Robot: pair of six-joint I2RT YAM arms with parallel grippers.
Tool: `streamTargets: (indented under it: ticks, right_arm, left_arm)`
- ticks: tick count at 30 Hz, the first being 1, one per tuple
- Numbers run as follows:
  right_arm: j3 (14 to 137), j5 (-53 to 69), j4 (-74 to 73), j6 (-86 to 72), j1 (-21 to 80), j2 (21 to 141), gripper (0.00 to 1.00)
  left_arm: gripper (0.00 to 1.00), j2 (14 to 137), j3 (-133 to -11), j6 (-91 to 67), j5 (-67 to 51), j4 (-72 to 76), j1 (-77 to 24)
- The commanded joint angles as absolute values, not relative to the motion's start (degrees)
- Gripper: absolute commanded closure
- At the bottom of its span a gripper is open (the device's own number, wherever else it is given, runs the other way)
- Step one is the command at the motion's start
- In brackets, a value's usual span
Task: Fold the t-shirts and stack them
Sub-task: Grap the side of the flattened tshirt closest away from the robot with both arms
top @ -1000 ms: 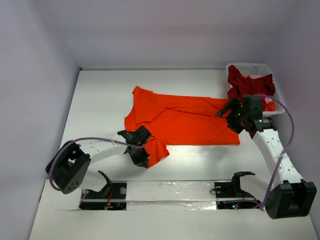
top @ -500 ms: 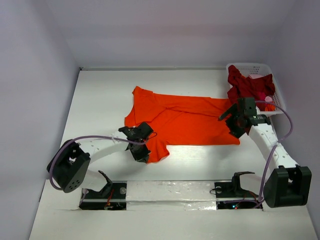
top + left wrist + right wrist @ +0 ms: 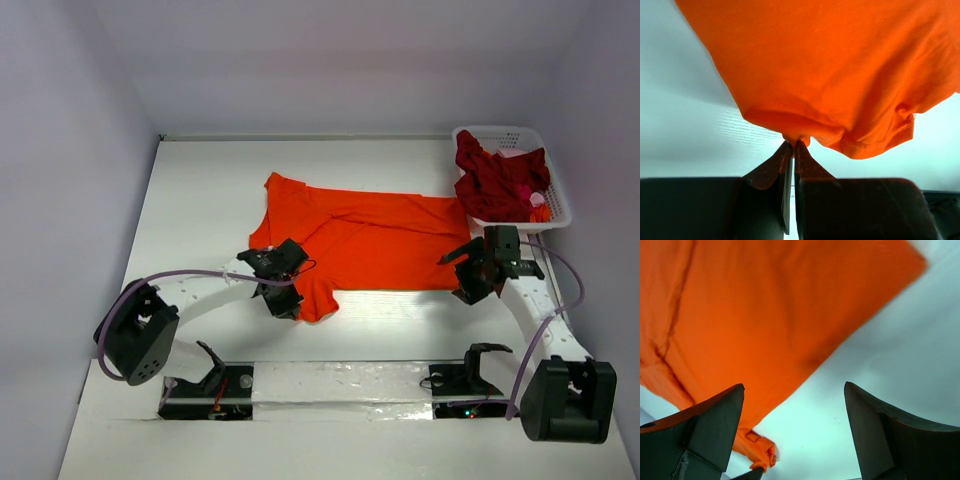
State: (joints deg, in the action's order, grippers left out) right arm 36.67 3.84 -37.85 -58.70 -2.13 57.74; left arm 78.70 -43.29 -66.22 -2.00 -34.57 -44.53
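White counter [image 3: 200, 200] carries the orange t-shirt [image 3: 370, 240] spread at its centre; the crimson t-shirt [image 3: 495, 180] lies bunched in the basket [image 3: 560, 195] at two o'clock, its lower part hidden by the wall. At the orange cloth's seven o'clock the left pincer [image 3: 793, 145] is clamped on a pinch of hem; at four o'clock the right pincer [image 3: 793, 387] gapes wide above the corner, gripping nothing.

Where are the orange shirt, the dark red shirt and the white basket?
orange shirt [image 3: 385, 245]: top external view, middle of its body.
dark red shirt [image 3: 495, 180]: top external view, bunched middle.
white basket [image 3: 505, 130]: top external view, far rim.
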Motion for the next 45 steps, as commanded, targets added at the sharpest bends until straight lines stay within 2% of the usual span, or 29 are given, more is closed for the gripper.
streamTargets:
  ticks: [1,5,18,31,45]
  right_arm:
    - [33.7,8.6,-34.5,-59.0,-6.0,57.2,0.14]
    - [32.7,9.4,-33.1,-58.5,-8.0,57.4,0.15]
    - [39.8,-2.5,-40.2,-59.2,-13.8,56.9,0.15]
    - [34.8,3.8,-39.8,-62.5,-23.2,57.5,0.16]
    - [32.1,6.2,-34.4,-64.5,-24.3,58.6,0.17]
  left_arm:
    - [1.00,78.9,-46.7,-65.3,0.1,-36.4,-44.6]
    - [1.00,78.6,-48.9,-64.5,1.9,-37.2,-44.6]
    - [1.00,79.4,-55.2,-58.6,2.6,-36.8,-44.6]
    - [1.00,79.9,-57.7,-54.1,2.9,-36.1,-42.9]
    - [1.00,79.5,-59.7,-53.0,2.9,-36.7,-42.4]
